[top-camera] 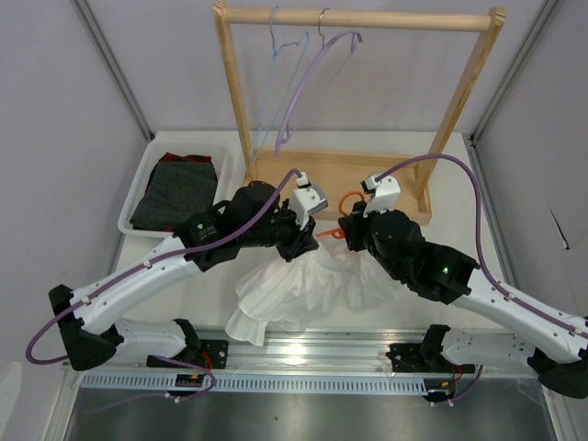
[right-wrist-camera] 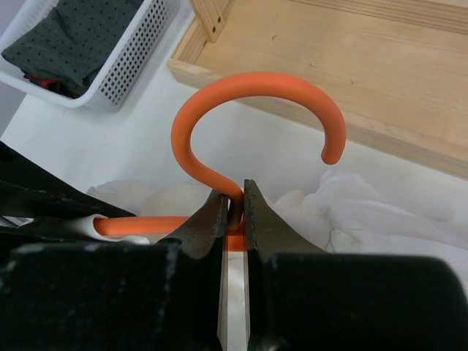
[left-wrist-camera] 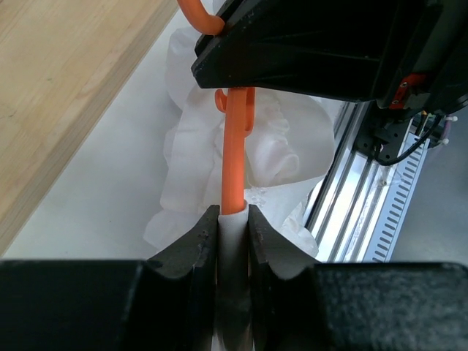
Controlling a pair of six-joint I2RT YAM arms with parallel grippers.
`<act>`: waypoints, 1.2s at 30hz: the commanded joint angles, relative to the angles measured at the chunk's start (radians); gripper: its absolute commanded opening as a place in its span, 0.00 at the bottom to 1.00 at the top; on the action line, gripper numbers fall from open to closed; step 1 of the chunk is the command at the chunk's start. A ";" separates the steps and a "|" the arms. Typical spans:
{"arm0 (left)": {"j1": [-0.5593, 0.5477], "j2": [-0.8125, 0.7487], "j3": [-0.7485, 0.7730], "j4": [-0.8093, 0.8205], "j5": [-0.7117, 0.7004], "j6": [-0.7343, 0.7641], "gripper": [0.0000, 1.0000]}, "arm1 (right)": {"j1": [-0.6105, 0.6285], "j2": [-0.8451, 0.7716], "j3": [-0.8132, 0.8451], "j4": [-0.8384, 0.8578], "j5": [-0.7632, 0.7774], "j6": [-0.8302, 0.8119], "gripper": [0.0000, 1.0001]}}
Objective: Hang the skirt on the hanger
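Note:
The white ruffled skirt point(top-camera: 299, 289) hangs bunched between the arms. The orange hanger point(top-camera: 334, 233) is held just above it. My left gripper point(top-camera: 304, 242) is shut on white skirt fabric that sleeves one hanger arm; in the left wrist view point(left-wrist-camera: 234, 219) the orange arm point(left-wrist-camera: 233, 161) runs out from between the jaws over the skirt point(left-wrist-camera: 285, 146). My right gripper point(top-camera: 347, 230) is shut on the hanger's neck; in the right wrist view point(right-wrist-camera: 235, 203) the hook point(right-wrist-camera: 248, 91) curls up beyond the jaws, with skirt point(right-wrist-camera: 365, 212) underneath.
A wooden rack point(top-camera: 358, 18) stands at the back with a lilac hanger point(top-camera: 312, 83) and a pale blue hanger point(top-camera: 280, 78) on its rail. Its base board point(right-wrist-camera: 351, 66) is just beyond the hook. A white basket point(top-camera: 138, 193) holding a dark dotted garment point(top-camera: 176, 188) sits at the left.

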 commanded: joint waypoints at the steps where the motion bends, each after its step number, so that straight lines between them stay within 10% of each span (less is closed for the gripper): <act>1: -0.004 0.022 0.020 0.064 0.038 0.005 0.22 | 0.015 -0.026 0.060 0.066 -0.015 0.029 0.00; 18: -0.004 -0.001 0.008 0.109 0.011 -0.004 0.00 | 0.045 0.013 0.074 0.072 0.000 0.020 0.00; 25: 0.004 -0.083 -0.043 0.115 -0.089 -0.030 0.00 | 0.013 -0.019 0.098 0.011 0.055 0.029 0.61; 36: 0.032 -0.168 -0.060 0.103 -0.094 -0.059 0.00 | -0.094 -0.113 0.040 -0.095 0.065 0.095 0.58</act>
